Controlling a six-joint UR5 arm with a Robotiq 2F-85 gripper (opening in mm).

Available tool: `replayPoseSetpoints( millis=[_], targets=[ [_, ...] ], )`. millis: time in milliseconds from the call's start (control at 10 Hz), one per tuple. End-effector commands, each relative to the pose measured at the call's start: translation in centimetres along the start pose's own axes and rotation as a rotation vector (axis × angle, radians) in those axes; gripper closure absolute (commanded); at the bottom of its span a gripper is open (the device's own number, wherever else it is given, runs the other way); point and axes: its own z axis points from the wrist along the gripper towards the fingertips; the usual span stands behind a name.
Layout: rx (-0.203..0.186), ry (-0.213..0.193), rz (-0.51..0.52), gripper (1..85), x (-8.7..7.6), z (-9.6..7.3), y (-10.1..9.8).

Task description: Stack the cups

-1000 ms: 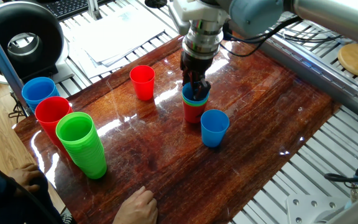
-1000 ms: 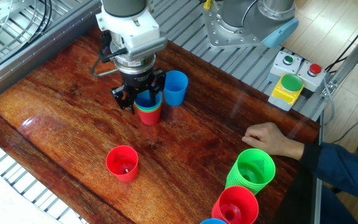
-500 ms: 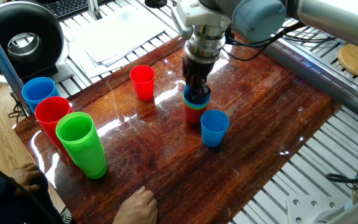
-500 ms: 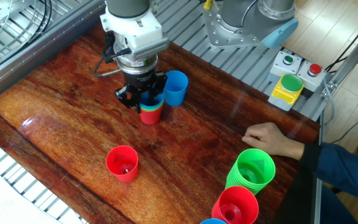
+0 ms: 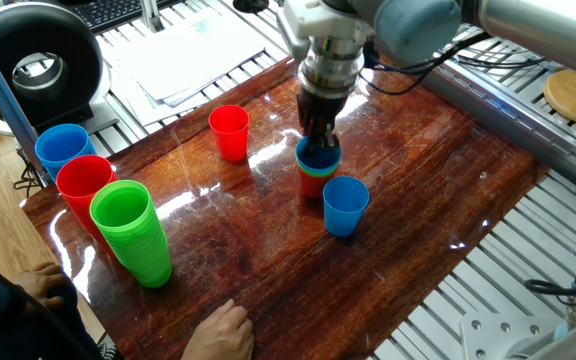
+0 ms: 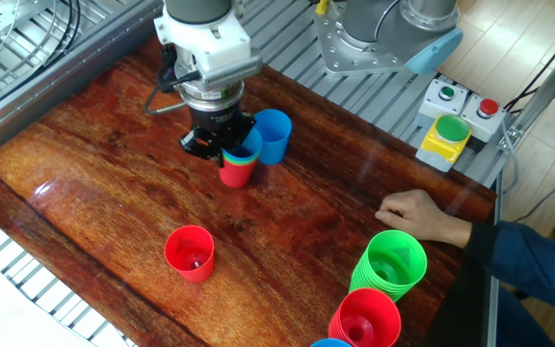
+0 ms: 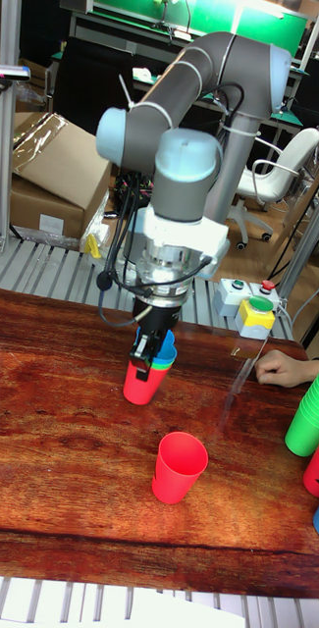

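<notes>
A nested stack of cups (image 5: pixel 316 176) (image 6: pixel 237 170) (image 7: pixel 142 381), red at the bottom, light green in the middle and blue on top, stands mid-table. My gripper (image 5: pixel 318 143) (image 6: pixel 225 146) (image 7: pixel 152 350) comes straight down on it, its fingers shut on the rim of the top blue cup. A loose blue cup (image 5: pixel 345 205) (image 6: pixel 273 135) stands right beside the stack. A single red cup (image 5: pixel 230 132) (image 6: pixel 190 253) (image 7: pixel 179 467) stands apart from them.
A tall green pile of nested cups (image 5: pixel 133 232) (image 6: pixel 390 265), a red pile (image 5: pixel 85 185) (image 6: pixel 364 318) and a blue pile (image 5: pixel 63 150) stand at one table end. A person's hand (image 5: pixel 220 332) (image 6: pixel 417 212) rests on the table edge near them.
The gripper has shifted slightly toward the loose blue cup, and the stack has slid with it.
</notes>
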Motion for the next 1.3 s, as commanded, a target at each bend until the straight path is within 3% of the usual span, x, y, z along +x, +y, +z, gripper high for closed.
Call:
replayPoseSetpoints(
  millis=[0, 300, 500, 800, 1200],
  targets=[
    [-0.002, 0.055, -0.017, 84.7, -0.3, -5.0, -0.9],
    [-0.086, 0.105, 0.062, 84.7, 0.6, -10.1, 2.8],
    [-0.144, 0.109, 0.129, 84.7, 1.5, -11.5, 5.5],
    [-0.159, 0.051, 0.180, 84.7, 1.7, -9.5, 7.9],
    [-0.099, 0.038, 0.191, 84.7, 1.6, -7.1, 8.1]
  ],
)
